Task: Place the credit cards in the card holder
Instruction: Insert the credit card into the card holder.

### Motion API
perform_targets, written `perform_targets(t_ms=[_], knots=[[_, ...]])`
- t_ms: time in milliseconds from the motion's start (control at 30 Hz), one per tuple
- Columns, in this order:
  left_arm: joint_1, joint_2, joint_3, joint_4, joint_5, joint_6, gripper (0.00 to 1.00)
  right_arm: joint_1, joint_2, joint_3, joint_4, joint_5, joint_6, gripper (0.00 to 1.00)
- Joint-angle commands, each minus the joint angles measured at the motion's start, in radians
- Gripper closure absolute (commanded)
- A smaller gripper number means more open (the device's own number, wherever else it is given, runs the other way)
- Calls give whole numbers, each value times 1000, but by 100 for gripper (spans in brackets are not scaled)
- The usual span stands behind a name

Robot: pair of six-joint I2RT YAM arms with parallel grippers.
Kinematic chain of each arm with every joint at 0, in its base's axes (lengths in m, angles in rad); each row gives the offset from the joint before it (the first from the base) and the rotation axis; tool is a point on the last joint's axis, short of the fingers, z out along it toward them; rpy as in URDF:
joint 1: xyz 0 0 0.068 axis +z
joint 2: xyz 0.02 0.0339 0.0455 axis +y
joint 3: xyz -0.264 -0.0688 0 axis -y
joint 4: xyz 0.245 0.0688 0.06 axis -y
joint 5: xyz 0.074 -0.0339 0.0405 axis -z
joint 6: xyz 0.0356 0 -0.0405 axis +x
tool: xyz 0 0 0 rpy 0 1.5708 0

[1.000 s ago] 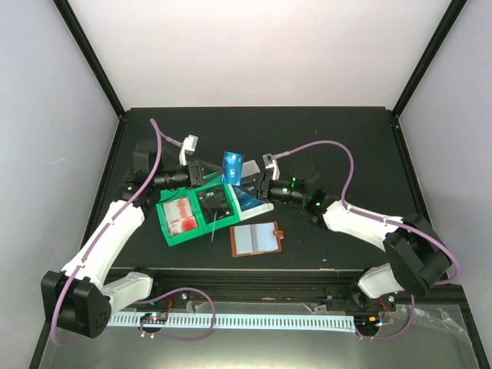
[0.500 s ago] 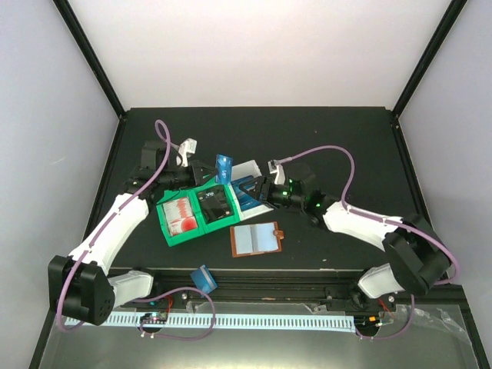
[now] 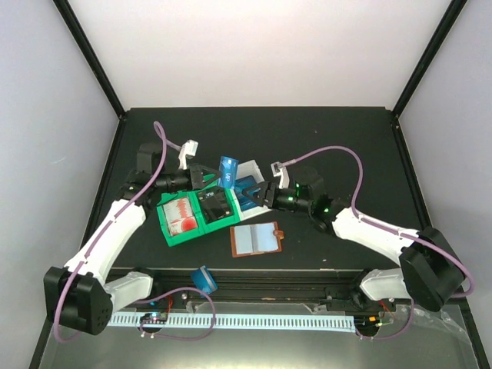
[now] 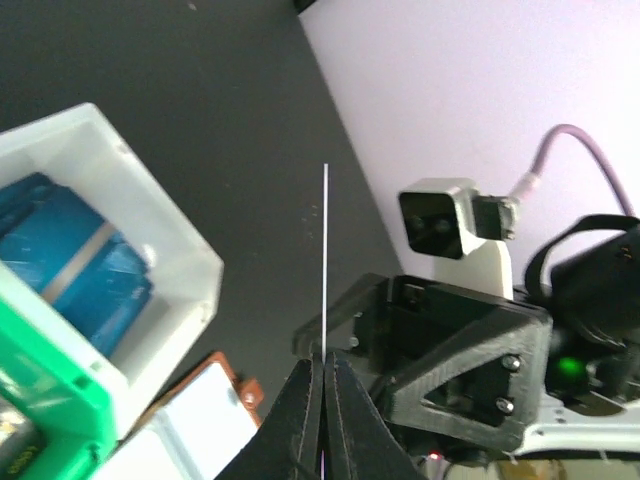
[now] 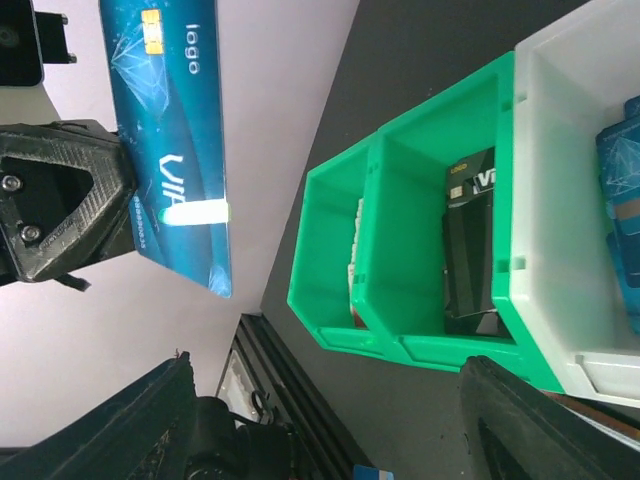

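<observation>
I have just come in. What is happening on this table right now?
The left gripper is shut on a blue credit card, holding it upright above the bins. The right gripper is open beside it and holds nothing. The card holder lies open on the table. A second blue card seems to lie at the near edge.

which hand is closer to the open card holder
Right. The right hand hovers open just behind the card holder, by the white bin; the left hand is farther back-left, shut on a blue card.
</observation>
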State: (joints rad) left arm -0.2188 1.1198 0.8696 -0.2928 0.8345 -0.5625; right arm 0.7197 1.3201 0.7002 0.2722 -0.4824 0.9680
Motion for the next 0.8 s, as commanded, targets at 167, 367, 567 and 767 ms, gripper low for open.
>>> perform_targets(t_ms=[167,367,567,767], knots=[[-43,-102,-60,248,184,-263,98,11,-48,8,185,-51,90,29],[-69,-136,-92,325,210,-362,98,12,-40,21,274,-56,155,40],[-90,-140,-118,327,210,-372,99,12,-36,25,365,-71,204,58],[-93,-141,-134,299,188,-338,97,11,-46,16,336,-71,206,98]])
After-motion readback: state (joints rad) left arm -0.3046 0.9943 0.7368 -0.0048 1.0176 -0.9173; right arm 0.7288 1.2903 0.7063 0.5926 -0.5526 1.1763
